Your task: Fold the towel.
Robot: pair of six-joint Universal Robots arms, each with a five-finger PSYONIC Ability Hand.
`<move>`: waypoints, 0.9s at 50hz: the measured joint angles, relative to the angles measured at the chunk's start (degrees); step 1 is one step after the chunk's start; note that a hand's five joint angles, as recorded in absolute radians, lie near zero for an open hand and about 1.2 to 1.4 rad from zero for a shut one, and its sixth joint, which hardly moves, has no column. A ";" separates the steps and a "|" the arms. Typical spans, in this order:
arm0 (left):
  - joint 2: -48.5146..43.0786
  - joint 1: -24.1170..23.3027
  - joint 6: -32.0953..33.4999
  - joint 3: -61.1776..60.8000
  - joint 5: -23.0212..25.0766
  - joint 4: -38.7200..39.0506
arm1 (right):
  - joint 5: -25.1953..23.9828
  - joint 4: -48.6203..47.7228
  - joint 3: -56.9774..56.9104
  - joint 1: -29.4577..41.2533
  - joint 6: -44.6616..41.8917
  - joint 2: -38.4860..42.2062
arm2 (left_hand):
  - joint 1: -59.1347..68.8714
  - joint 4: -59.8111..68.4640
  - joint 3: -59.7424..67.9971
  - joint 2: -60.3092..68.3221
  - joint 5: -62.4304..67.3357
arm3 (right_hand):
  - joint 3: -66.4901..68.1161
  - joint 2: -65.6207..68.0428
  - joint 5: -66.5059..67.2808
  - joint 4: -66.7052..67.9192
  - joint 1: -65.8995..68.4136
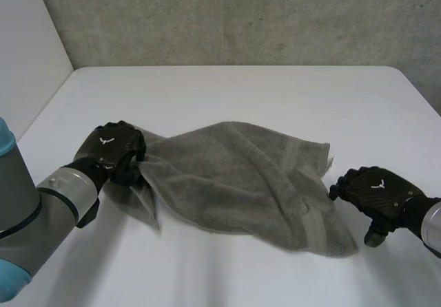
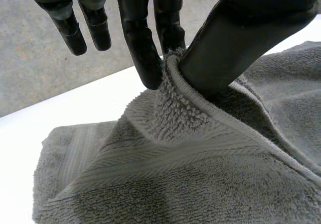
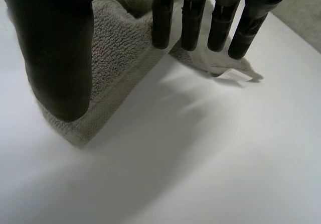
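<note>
Left corner of the towel (image 1: 241,180) is pinched between thumb and finger of the left hand (image 1: 109,150) and raised, presumably for folding over. The rest is slumped on the table (image 1: 227,93). The right hand (image 1: 375,190) is spread at the right edge, nothing gripped, probably to pin it.

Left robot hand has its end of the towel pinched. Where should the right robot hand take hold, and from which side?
Probably the near right towel corner, by the open right robot hand's thumb. Come in from the bare table on its right: that corner lies flat and sticks out, across from the left robot hand's pinch.
</note>
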 measured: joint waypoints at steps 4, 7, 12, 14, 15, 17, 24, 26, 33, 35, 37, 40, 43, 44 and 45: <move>-0.02 -0.03 -0.02 -0.19 0.28 0.03 | -0.05 -0.02 0.96 -0.07 -0.09 0.12 | 0.00 0.00 0.00 0.00 0.00 | 0.00 0.00 0.03 0.00 0.01; -0.06 -0.03 -0.02 -0.30 0.37 0.04 | -0.16 -0.21 1.52 -0.03 -0.15 0.18 | -0.07 0.00 0.00 0.03 0.00 | 0.00 0.00 -0.06 0.00 0.01; -0.15 0.01 -0.02 -0.32 0.44 0.07 | -0.20 -0.65 1.76 0.32 -0.27 0.56 | -0.07 0.00 0.00 0.11 0.00 | 0.00 -0.09 -0.65 0.00 -0.01; -0.25 0.04 -0.02 -0.32 0.46 0.09 | -0.14 -1.06 1.64 0.53 -0.32 1.11 | -0.07 0.00 0.00 0.11 0.00 | 0.00 -0.09 -0.68 0.00 0.00; -0.27 0.04 -0.02 -0.32 0.46 0.10 | -0.12 -1.20 1.59 0.59 -0.33 1.28 | -0.07 0.00 0.00 0.12 0.00 | 0.00 -0.09 -0.68 0.00 0.00; -0.33 0.05 -0.02 -0.32 0.48 0.11 | -0.02 -1.78 1.40 0.86 -0.37 1.94 | -0.07 0.00 0.00 0.12 0.00 | 0.00 -0.08 -0.68 0.00 0.00; -0.49 0.11 -0.01 -0.31 0.49 0.13 | 0.34 -4.82 0.53 3.14 -0.23 4.54 | -0.07 0.00 0.00 0.12 0.00 | 0.00 -0.08 -0.68 0.00 0.00; -0.53 0.14 -0.02 -0.31 0.49 0.13 | 0.40 -5.61 0.34 4.09 -0.03 5.24 | -0.07 0.00 0.00 0.12 0.00 | 0.00 -0.08 -0.68 0.00 0.00; -0.58 0.31 -0.01 -0.27 0.49 0.13 | 0.94 -7.90 -0.01 7.93 2.01 6.49 | -0.07 0.00 0.00 0.12 0.00 | 0.00 -0.08 -0.69 0.00 0.00; -0.58 0.32 -0.01 -0.27 0.49 0.13 | 1.21 -8.22 -0.14 8.82 3.14 6.56 | -0.07 0.00 0.00 0.12 0.00 | 0.00 -0.08 -0.69 0.00 0.00; -0.58 0.33 -0.01 -0.26 0.49 0.13 | 1.54 -8.55 -0.31 9.82 4.70 6.59 | -0.07 0.00 0.00 0.12 0.00 | 0.00 0.53 -0.07 0.00 0.25; -0.58 0.33 -0.01 -0.24 0.49 0.13 | 1.91 -9.09 -0.51 11.08 6.83 6.66 | -0.07 0.00 0.00 0.12 0.00 | 0.00 3.45 3.25 0.00 3.01; -0.58 0.33 -0.01 -0.25 0.49 0.10 | 2.23 -10.06 -0.79 12.25 8.65 7.17 | -0.07 0.00 0.00 0.12 0.00 | 0.00 19.42 18.89 0.00 18.60; -0.58 0.34 -0.01 -0.25 0.49 0.08 | 2.35 -10.37 -0.97 12.63 9.18 7.48 | -0.07 0.00 0.00 0.13 0.00 | 0.00 26.80 25.36 0.00 25.15; -0.58 0.35 -0.01 -0.26 0.49 0.07 | 2.41 -10.50 -1.10 12.80 9.45 7.65 | -0.07 0.00 0.00 0.13 0.00 | 0.00 29.44 27.94 0.00 27.79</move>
